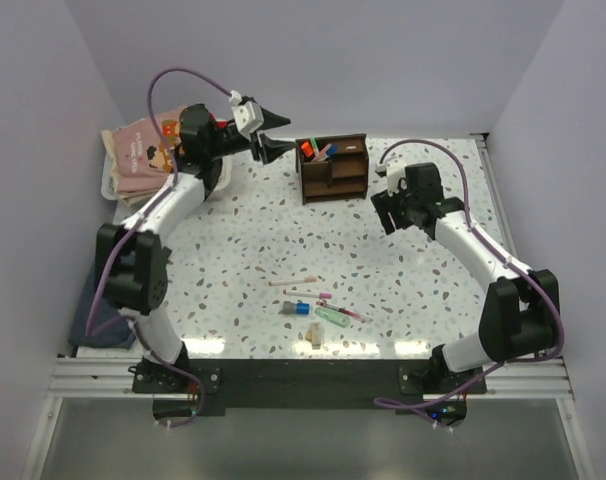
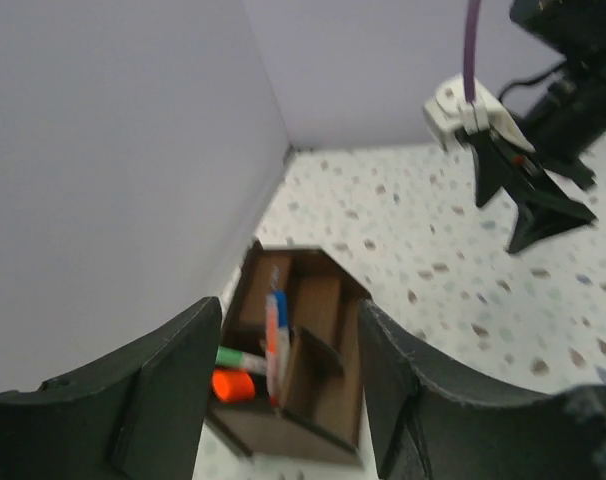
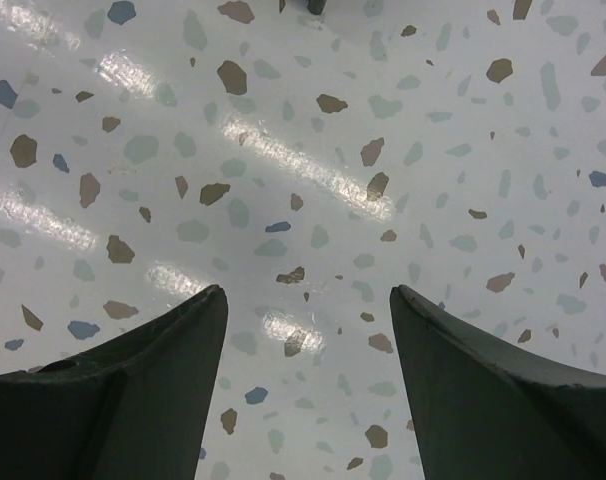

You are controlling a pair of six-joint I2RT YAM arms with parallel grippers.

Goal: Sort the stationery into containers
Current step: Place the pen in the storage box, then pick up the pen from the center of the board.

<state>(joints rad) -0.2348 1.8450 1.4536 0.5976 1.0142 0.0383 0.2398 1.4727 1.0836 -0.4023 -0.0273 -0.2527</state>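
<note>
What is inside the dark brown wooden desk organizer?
In the dark brown wooden desk organizer, one end compartment holds an orange highlighter, a green marker and a blue-and-white pen. Other compartments in view look bare; the fingers of the left gripper hide its edges.

Left gripper [image 1: 282, 136] beside brown organizer [image 1: 335, 170], loose pens [image 1: 296, 308] scattered on speckled table [image 1: 243, 240], clothes tray [image 1: 107, 177] far left

White glossy table [image 1: 243, 260], flecked brown, blue and grey, with streaks of glare. Plain lavender walls [image 1: 313, 60] enclose the table at back, left and right. Black plate [image 1: 303, 385] on aluminium rails [image 1: 93, 375] along the table's near edge.
</note>
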